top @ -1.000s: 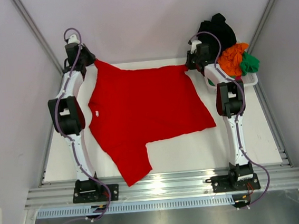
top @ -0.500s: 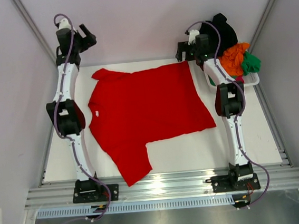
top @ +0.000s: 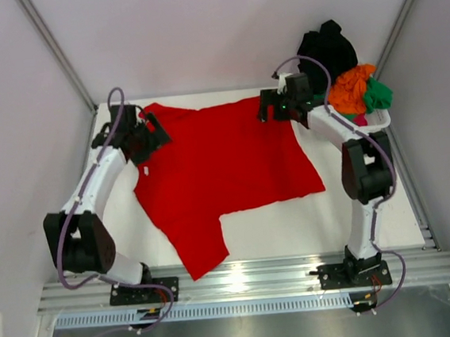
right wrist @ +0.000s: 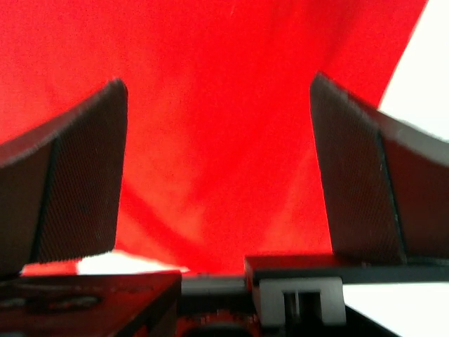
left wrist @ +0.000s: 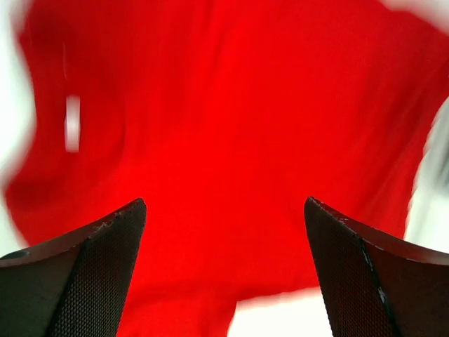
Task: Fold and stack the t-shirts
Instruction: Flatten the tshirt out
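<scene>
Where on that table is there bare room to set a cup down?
The widest bare table lies between the red t-shirt and the near rail, right of its sleeve. A narrow strip runs between shirt and right arm. Crowded: the far right corner with the heaped basket, and the shirt's far corners, under the left gripper and right gripper.

Left arm (top: 91,185): white links, black joint housings.
Right arm (top: 362,227): same build, white links, black joint housings.
Cables (top: 112,92): 1 per arm, grey-purple, looped outside the links.
Bases (top: 141,290): 2 black plates.
Left gripper (left wrist: 224,267): black throughout.
Left fingers (left wrist: 98,281): 2, tapered to a point, fine grid texture on the inner faces.
Right gripper (right wrist: 217,161): black body, white clip (right wrist: 298,295) at the centre.
Right fingers (right wrist: 77,182): 2, black, same grid texture.
</scene>
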Robot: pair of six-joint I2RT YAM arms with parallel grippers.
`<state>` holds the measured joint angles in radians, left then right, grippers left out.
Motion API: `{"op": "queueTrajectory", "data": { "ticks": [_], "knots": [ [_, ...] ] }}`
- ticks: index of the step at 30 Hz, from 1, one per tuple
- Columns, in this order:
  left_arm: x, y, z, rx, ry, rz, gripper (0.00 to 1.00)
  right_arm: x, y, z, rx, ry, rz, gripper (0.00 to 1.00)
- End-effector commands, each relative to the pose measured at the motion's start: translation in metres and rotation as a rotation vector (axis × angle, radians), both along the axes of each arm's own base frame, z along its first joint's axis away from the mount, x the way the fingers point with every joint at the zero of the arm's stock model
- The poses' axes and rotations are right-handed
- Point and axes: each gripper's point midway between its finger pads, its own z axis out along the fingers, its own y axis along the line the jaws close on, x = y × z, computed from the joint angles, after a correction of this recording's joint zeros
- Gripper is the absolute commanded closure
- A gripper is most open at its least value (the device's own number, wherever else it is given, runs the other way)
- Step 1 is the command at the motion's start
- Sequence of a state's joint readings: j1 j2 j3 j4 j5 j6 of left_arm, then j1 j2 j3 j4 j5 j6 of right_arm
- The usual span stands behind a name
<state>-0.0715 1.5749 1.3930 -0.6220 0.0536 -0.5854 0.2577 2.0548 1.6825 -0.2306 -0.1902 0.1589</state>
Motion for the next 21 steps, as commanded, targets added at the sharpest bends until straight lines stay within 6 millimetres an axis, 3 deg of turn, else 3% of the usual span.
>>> {"op": "queueTrajectory", "data": {
  "ticks": [1, 2, 3, 5, 6, 7, 8, 10, 15, 16, 18, 21],
  "knots": [
    [-0.057, 0.011, -0.032, -0.033, 0.118, 0.171, 0.05, -0.034, -0.008, 0.022, 0.097, 0.012, -0.097, 0.02],
    [-0.077, 0.014, -0.057, -0.03, 0.184, 0.207, 0.06, -0.052, -0.011, -0.001, 0.071, 0.069, -0.102, 0.02],
    [-0.082, 0.017, -0.056, -0.035, 0.18, 0.227, 0.07, -0.061, -0.012, -0.006, 0.058, 0.081, -0.104, 0.02],
    [-0.103, 0.022, -0.081, -0.031, 0.256, 0.291, 0.11, -0.078, -0.011, -0.01, 0.041, 0.1, -0.11, 0.02],
    [-0.106, 0.023, -0.085, -0.036, 0.259, 0.318, 0.13, -0.09, -0.013, -0.025, 0.028, 0.138, -0.112, 0.02],
    [-0.105, 0.023, -0.089, -0.066, 0.255, 0.369, 0.2, -0.095, -0.014, -0.029, 0.028, 0.15, -0.131, 0.03],
    [-0.114, 0.02, -0.106, -0.089, 0.287, 0.373, 0.26, -0.1, -0.014, -0.036, 0.025, 0.164, -0.136, 0.03],
    [-0.099, 0.014, -0.111, -0.141, 0.252, 0.39, 0.4, -0.109, -0.019, -0.053, 0.015, 0.197, -0.168, 0.06],
    [-0.101, 0.011, -0.142, -0.148, 0.342, 0.422, 0.62, -0.125, -0.015, -0.084, 0.012, 0.278, -0.192, 0.12],
    [-0.102, 0.012, -0.147, -0.14, 0.35, 0.429, 0.81, -0.13, -0.016, -0.093, -0.003, 0.289, -0.196, 0.15],
    [-0.105, 0.018, -0.151, -0.111, 0.368, 0.445, 0.97, -0.136, -0.015, -0.102, -0.017, 0.305, -0.201, 0.17],
    [-0.114, 0.022, -0.161, -0.072, 0.422, 0.453, 0.99, -0.146, -0.017, -0.119, -0.026, 0.351, -0.214, 0.22]
  ]
}}
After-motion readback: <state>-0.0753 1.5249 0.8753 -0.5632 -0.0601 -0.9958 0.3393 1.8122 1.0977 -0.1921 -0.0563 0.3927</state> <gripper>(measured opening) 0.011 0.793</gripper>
